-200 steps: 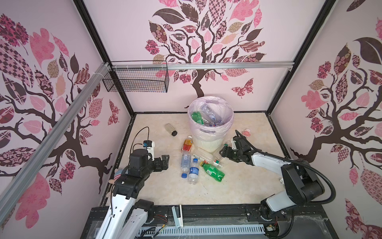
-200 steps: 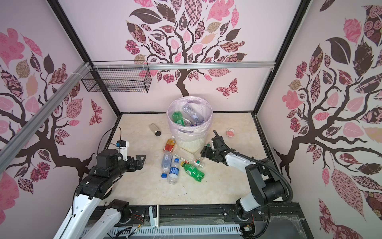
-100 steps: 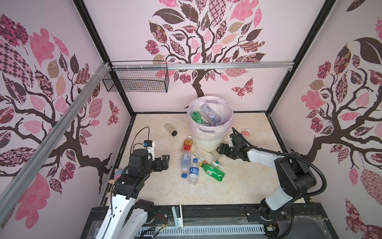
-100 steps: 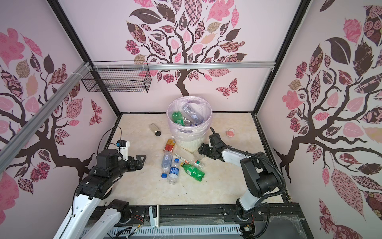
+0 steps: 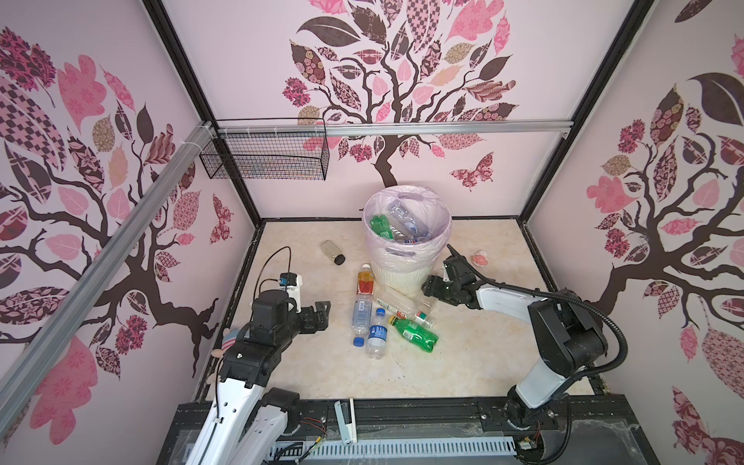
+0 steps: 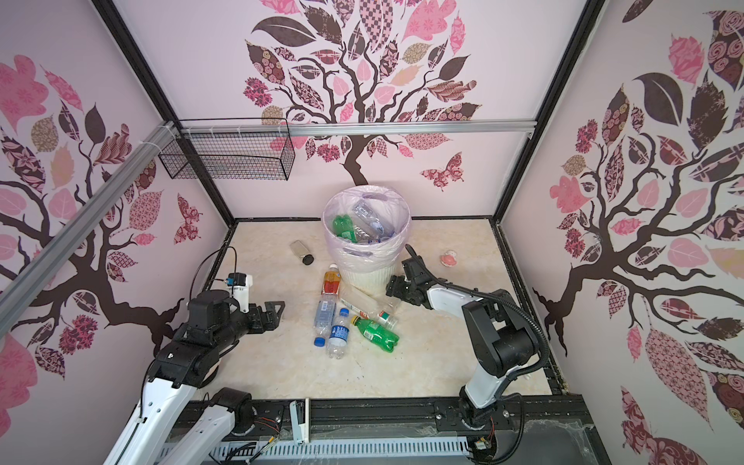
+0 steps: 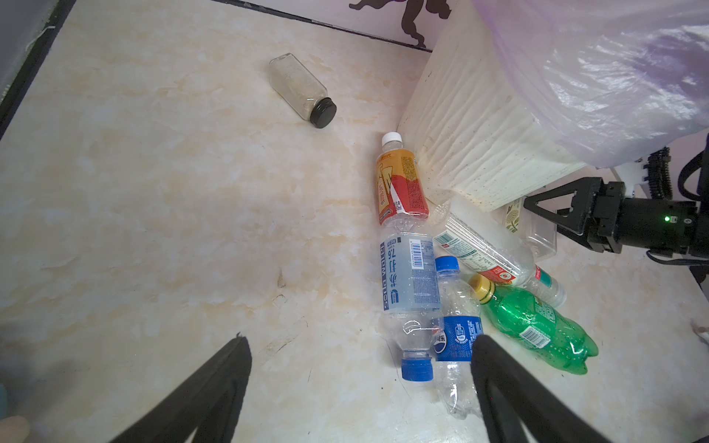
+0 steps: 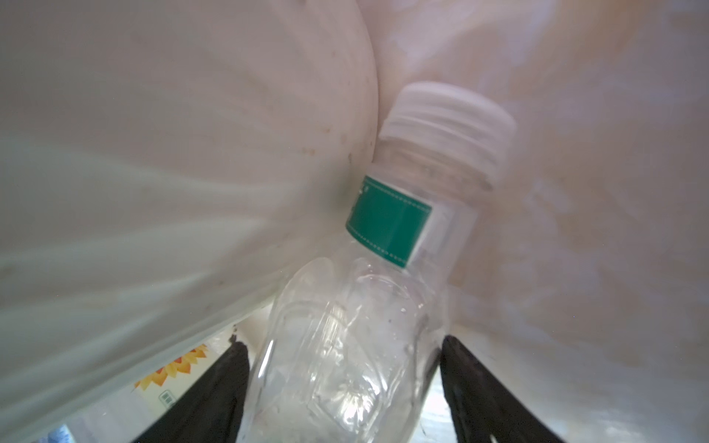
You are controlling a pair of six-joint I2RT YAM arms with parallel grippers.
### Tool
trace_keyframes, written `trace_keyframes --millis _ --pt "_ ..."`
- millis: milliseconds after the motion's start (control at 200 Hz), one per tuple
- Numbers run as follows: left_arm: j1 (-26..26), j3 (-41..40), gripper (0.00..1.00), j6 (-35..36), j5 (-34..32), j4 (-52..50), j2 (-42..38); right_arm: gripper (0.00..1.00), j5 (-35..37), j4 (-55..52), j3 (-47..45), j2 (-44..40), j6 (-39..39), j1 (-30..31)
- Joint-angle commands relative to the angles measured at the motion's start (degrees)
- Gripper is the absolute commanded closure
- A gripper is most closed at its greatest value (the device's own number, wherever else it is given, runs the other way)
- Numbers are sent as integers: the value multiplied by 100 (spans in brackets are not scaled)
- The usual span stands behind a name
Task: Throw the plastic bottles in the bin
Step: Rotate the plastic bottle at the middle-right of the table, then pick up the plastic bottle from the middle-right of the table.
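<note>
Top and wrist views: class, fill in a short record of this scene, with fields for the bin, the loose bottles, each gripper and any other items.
bin: upright, bottles inside
loose bottles: lying clustered in front of the bin
left gripper: open, empty
right gripper: jaws either side of a clear bottle at the bin's base; grip unclear
other: black-lidded jar, pink toy

Left gripper (image 7: 358,339): bare tabletop (image 7: 153,230) ahead of one jaw and across most of the gap. The plastic bottles (image 7: 410,276) crowd the other jaw.

Right gripper (image 8: 345,341): clear bottle (image 8: 356,337) fills the gap. The bin (image 8: 153,191) wall is close beside one jaw, with open tabletop past the other.
</note>
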Motion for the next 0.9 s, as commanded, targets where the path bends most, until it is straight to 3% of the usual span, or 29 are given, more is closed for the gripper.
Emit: trace_keyframes --millis 0,365,896 --pt "-21 -134 7 -40 -23 92 -61 22 732 -768 -146 -76 -298 -7" --pt "-26 -134 8 -40 -34 97 -70 23 1233 -1094 -187 -701 -964 -4" --pt "-131 -122 8 -58 -165 52 -106 22 1149 -1226 362 27 -1352 -63"
